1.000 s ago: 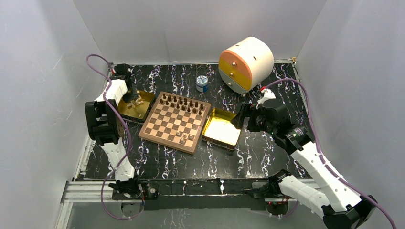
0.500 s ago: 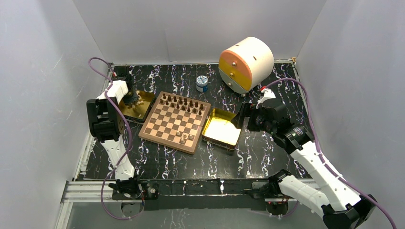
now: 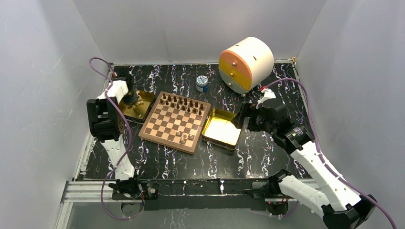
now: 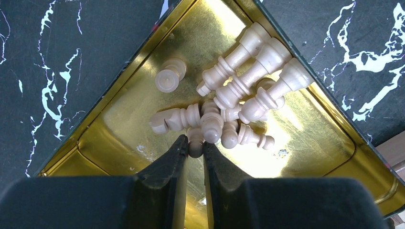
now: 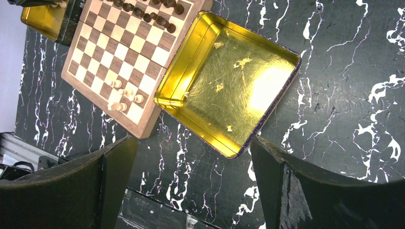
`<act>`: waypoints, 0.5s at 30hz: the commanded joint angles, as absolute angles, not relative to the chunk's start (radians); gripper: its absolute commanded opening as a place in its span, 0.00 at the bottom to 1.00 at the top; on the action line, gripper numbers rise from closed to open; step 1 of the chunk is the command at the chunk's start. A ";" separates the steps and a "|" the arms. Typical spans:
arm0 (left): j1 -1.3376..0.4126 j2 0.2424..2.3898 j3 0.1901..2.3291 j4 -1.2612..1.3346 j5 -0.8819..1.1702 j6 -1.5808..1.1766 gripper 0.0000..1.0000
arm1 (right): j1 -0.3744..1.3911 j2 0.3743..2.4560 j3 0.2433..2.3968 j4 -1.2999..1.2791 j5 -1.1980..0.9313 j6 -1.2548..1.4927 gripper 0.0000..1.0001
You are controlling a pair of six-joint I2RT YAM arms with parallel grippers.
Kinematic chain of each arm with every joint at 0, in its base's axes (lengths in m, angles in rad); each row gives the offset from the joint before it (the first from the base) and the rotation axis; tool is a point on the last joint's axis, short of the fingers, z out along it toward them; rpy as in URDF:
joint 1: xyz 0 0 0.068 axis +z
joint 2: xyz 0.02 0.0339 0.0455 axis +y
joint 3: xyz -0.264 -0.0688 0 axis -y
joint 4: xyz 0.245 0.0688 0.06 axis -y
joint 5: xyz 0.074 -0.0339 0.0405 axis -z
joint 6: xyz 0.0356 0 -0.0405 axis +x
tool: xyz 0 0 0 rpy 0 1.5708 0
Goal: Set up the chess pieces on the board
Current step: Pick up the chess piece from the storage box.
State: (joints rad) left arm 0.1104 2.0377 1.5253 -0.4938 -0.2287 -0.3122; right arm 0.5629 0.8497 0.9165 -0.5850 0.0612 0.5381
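The board (image 3: 168,125) lies mid-table with dark chess pieces (image 3: 184,102) along its far rows and four pale ones (image 3: 183,137) near its front edge. In the left wrist view, several pale pieces (image 4: 239,81) lie heaped in a gold tray (image 4: 119,129). My left gripper (image 4: 195,141) is down in that tray, its two fingertips pressed against the round head of a pale pawn (image 4: 195,149). My right gripper (image 5: 191,143) hangs wide open over the black table, at the right side of a second gold tray (image 5: 229,81) with no pieces in it.
A white, orange and yellow drum-shaped box (image 3: 246,64) stands at the back right, with a small blue-lidded jar (image 3: 202,83) beside it. Grey walls close in on three sides. The left tray (image 3: 125,110) touches the board's left rim.
My left gripper dropped a little into the left tray and its jaws narrowed onto the pale pawn. The right arm stayed still.
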 commanded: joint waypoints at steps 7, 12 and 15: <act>0.118 1.937 1.562 -0.541 -0.202 -0.302 0.09 | 0.560 0.798 0.945 -0.579 0.078 0.537 0.99; 0.118 1.887 1.576 -0.571 -0.177 -0.298 0.09 | 0.560 0.793 0.944 -0.581 0.075 0.542 0.99; 0.115 1.855 1.588 -0.603 -0.167 -0.290 0.09 | 0.560 0.790 0.939 -0.582 0.072 0.548 0.99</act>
State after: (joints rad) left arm 0.1104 1.9682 1.5379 -0.5472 -0.1883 -0.3054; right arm 0.5629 0.8066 0.9165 -0.5980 0.0647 0.5434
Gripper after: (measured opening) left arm 0.136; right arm 0.984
